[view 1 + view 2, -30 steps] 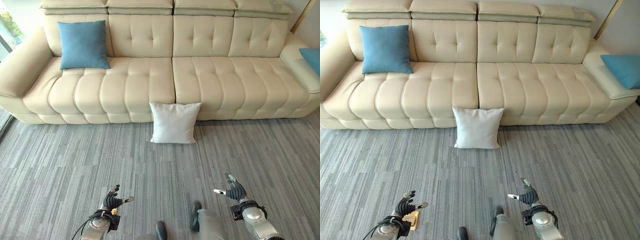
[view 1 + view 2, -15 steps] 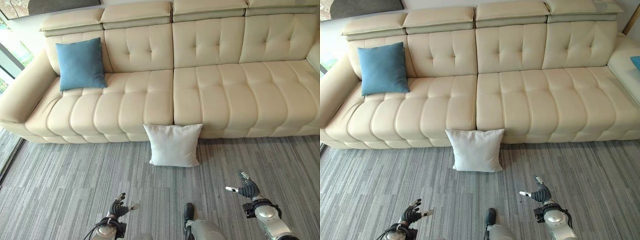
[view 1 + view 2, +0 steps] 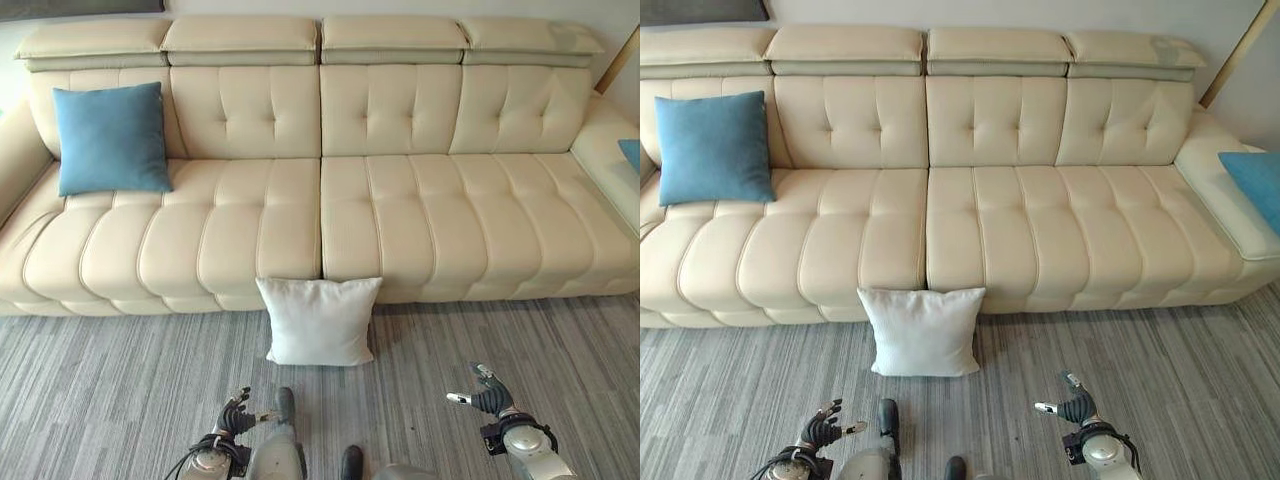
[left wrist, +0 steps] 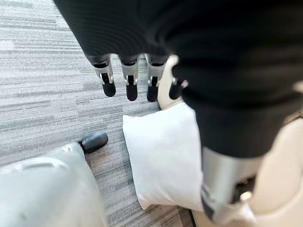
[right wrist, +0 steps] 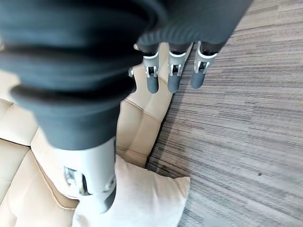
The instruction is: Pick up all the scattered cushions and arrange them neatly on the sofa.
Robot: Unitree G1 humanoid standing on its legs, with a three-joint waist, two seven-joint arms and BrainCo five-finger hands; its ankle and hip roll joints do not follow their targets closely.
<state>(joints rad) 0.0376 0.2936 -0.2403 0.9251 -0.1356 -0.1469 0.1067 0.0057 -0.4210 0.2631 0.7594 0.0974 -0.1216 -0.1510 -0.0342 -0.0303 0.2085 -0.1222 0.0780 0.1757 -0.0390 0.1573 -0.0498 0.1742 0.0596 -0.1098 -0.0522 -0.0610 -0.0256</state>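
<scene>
The white cushion [image 3: 319, 320] stands on the grey carpet [image 3: 120, 390], leaning against the front of the cream sofa [image 3: 400, 220], just below the seam between the two middle seats; from the robot it lies at about 12 o'clock. A blue cushion [image 3: 110, 138] is already upright against the backrest at about 10 o'clock, and another blue cushion [image 3: 1252, 188] lies on the sofa arm at about 2 o'clock. The left hand [image 3: 232, 412] hangs low over the carpet at about 7 o'clock from the white cushion, and the right hand [image 3: 484, 391] at about 4 o'clock; both are apart from it and hold nothing. In the wrist views the fingers [image 4: 129, 87] of the left hand and those [image 5: 173, 78] of the right hand are nearly straight, side by side, with the thumbs held apart. I judge that the next step is to reach both hands to the white cushion. The danger is that this cushion is soft and only leans on the sofa: if one hand arrives first, it may push the cushion flat or sideways. A grip on one corner alone could also let it sag and slip out during the lift to the seat.
</scene>
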